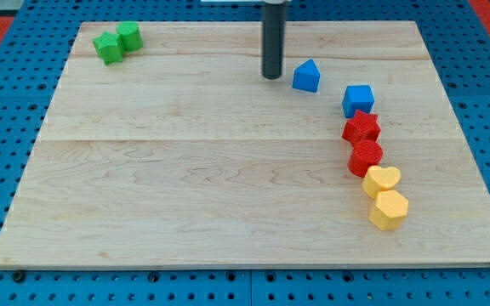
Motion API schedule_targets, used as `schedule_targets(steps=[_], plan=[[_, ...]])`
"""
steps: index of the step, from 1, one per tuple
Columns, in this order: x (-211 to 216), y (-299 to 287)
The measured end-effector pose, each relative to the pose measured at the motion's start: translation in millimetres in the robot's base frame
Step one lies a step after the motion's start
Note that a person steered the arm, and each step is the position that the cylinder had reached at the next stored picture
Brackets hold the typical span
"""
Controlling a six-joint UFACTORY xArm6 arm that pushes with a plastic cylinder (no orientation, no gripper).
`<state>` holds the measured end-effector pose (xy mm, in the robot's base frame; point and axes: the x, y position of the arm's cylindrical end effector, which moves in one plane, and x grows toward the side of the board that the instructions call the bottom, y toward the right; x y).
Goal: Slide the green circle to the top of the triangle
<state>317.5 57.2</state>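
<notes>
Nearest the camera, along the view's bottom, runs the front edge of a pale wooden board (228,255) resting on a blue pegboard surface (7,170) dotted with small holes. Closest of the blocks, at the lower right of the board, sits a yellow hexagon-like block (389,209), and touching it just above is a yellow heart-shaped block (381,180). A curved chain continues upward from there: a red round-looking block (366,157) touches the yellow heart, a red star-shaped block (361,127) sits just above that, and a blue cube (358,99) tops the chain, touching or nearly touching the red star. Slightly apart, up and to the view's left of the cube, stands a blue triangle-like block (307,76) with a peaked top. Just to the left of this triangle hangs the dark upright rod, entering from the view's top; its lower end, the tip (271,77), meets the board just beside the triangle's left side, with a small gap between them. The arm carries no pincer, only this plain rod, so there is nothing that opens, closes or holds. Far away in the board's top left corner lie two green blocks touching each other: a green star-like block (107,47) on the left and the green circle (128,36) just up and right of it, well apart from both the tip and the triangle.
</notes>
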Motion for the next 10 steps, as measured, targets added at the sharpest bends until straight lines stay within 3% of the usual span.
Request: schedule_targets(steps=[3, 4, 5, 6, 7, 8, 9, 10], plan=[[0, 76], [-17, 58], [-64, -68], [-74, -181], [-119, -188], [-126, -250], [-120, -325], [-88, -319]])
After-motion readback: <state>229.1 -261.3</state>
